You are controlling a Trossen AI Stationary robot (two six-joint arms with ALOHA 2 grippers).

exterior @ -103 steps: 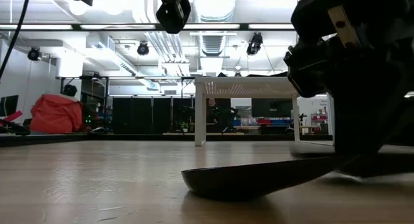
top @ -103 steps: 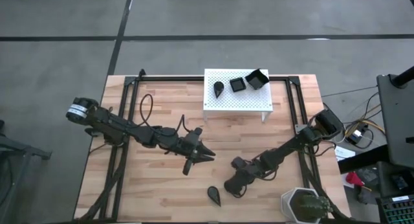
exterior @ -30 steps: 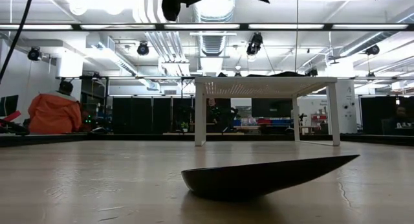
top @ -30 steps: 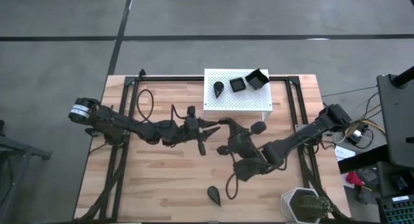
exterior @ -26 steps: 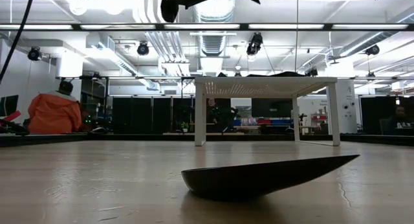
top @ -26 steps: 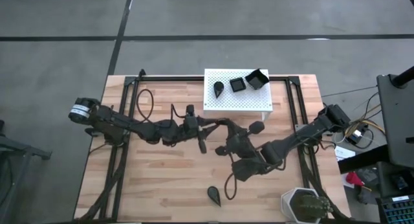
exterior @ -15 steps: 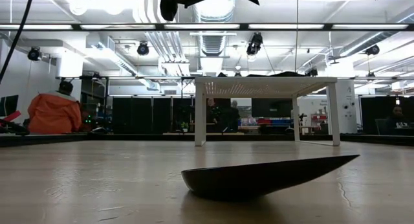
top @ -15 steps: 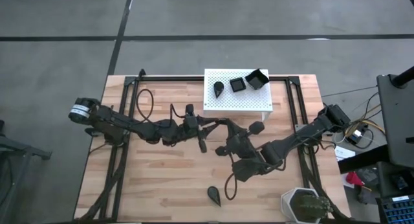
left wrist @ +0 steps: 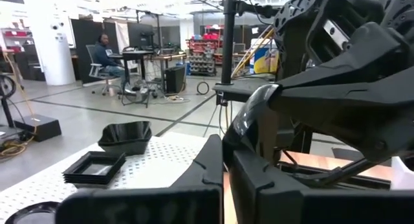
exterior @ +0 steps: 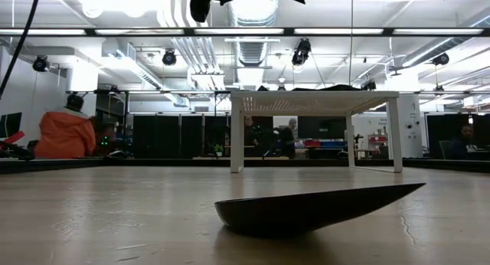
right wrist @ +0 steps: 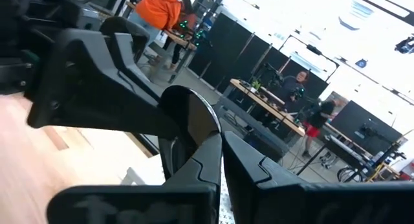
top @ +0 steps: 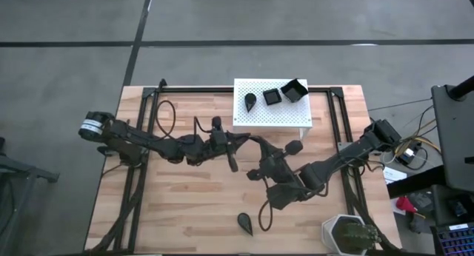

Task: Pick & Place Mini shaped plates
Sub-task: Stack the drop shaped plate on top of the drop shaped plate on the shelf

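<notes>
High view: your left gripper (top: 248, 140) and right gripper (top: 254, 140) both pinch one teardrop plate (right wrist: 194, 123) above mid-table; another teardrop plate (top: 245, 223) lies near the front edge.

gripper: left gripper (left wrist: 226, 160), fingers pinched on a glossy black mini plate (left wrist: 249, 120)
stand: white perforated metal stand (left wrist: 155, 160), square black dishes (left wrist: 97, 167) stacked on it
background: person seated at desk (left wrist: 103, 54)

Probably lab: desks (right wrist: 262, 94), ceiling ducts (exterior: 191, 50)
</notes>
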